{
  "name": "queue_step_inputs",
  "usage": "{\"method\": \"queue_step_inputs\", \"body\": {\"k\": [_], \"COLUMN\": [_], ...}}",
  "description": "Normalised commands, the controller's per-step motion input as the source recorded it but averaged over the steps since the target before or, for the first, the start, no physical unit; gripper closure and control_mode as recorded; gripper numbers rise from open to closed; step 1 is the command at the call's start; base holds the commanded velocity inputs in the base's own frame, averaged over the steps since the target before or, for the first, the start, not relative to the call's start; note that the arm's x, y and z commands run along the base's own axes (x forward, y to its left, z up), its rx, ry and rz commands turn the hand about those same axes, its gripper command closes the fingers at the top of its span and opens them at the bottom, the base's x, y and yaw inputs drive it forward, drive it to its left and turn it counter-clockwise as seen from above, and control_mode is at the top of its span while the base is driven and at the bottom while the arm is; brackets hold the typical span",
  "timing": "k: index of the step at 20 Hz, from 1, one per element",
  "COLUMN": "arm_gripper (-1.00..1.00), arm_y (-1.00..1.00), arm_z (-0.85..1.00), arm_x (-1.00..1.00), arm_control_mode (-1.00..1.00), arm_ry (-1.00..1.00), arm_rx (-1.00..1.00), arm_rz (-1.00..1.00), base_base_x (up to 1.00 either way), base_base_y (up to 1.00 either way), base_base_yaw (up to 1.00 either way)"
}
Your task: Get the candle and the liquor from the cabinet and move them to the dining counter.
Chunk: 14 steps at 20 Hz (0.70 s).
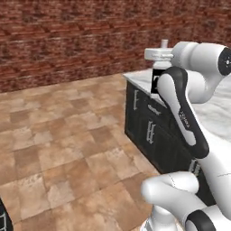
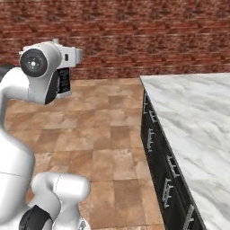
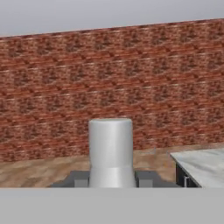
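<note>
My gripper (image 1: 158,54) is shut on the neck of the liquor (image 1: 155,82), a square black bottle with a white label. It hangs upright in the air, near the dark base's corner in the left base view. From the right base, the liquor (image 2: 64,83) hangs below the gripper (image 2: 67,56), over the tiled floor left of the dining counter (image 2: 193,121). In the hand view its pale stopper (image 3: 110,148) rises between my fingertips (image 3: 78,178). The candle and the cabinet are out of view.
The dining counter (image 1: 219,113) is white veined marble on a dark base of drawers (image 2: 155,134) with silver pulls. A red brick wall (image 3: 109,78) runs across the back. Brown floor tiles (image 1: 67,144) stretch wide to the left of the counter.
</note>
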Motion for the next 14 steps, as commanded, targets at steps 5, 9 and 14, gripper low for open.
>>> {"method": "queue_step_inputs", "body": {"k": [5, 9, 14], "arm_gripper": [1.0, 1.0, 1.0], "arm_y": [0.0, 0.0, 0.0], "arm_z": [0.0, 0.0, 0.0], "arm_x": [0.0, 0.0, 0.0], "arm_control_mode": [1.0, 1.0, 1.0], "arm_ry": [0.0, 0.0, 0.0], "arm_rx": [0.0, 0.0, 0.0], "arm_rz": [0.0, 0.0, 0.0], "base_base_x": [0.6, 1.0, 1.0], "base_base_y": [0.25, 0.08, 0.0], "base_base_yaw": [0.73, 0.41, 0.03]}}
